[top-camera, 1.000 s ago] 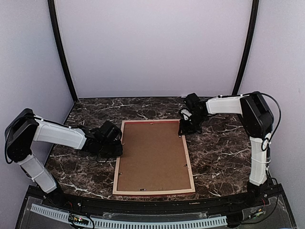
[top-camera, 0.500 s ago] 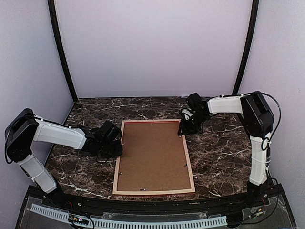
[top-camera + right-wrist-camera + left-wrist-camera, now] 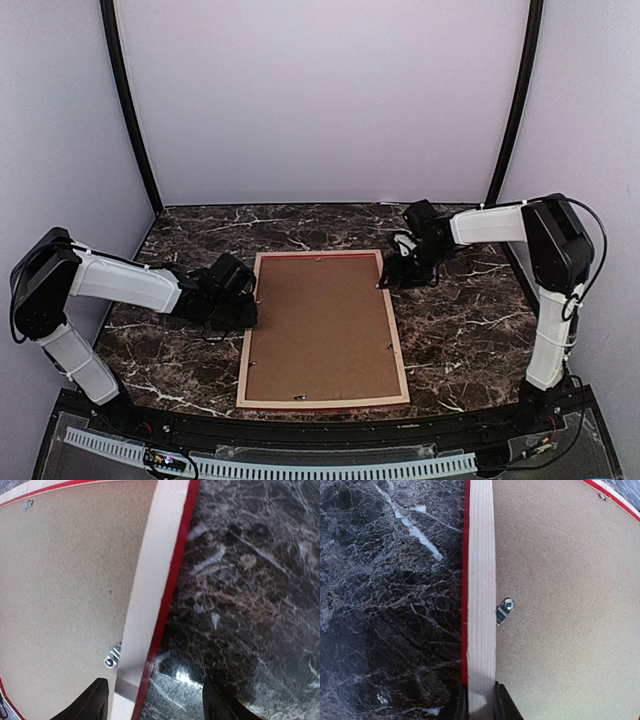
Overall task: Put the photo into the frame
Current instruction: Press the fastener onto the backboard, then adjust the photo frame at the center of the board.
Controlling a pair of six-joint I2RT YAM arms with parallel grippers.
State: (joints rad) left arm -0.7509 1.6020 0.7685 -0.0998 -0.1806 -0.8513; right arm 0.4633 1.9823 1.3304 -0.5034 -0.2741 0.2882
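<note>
The frame [image 3: 246, 345] lies face down on the marble table, pale wood back up, with a thin red edge showing. A plain brown backing board [image 3: 320, 325] fills it. The photo is hidden. My left gripper [image 3: 250, 306] is shut on the frame's left rail [image 3: 481, 580], one black finger on each side of it [image 3: 481, 702]. My right gripper [image 3: 389, 279] is open over the right rail [image 3: 155, 570] near the far right corner. Its fingers [image 3: 95, 702] stand wide apart, one over the board and one over the table, neither touching the rail.
Small metal turn clips hold the board: two by the left rail [image 3: 504, 611], two by the right rail [image 3: 113, 656]. Dark marble table [image 3: 460, 320] surrounds the frame. White walls and two black poles [image 3: 130, 110] enclose the back.
My right arm has swung to the right, and its gripper has shifted slightly outward across the right rail. The left arm and the frame have not moved.
</note>
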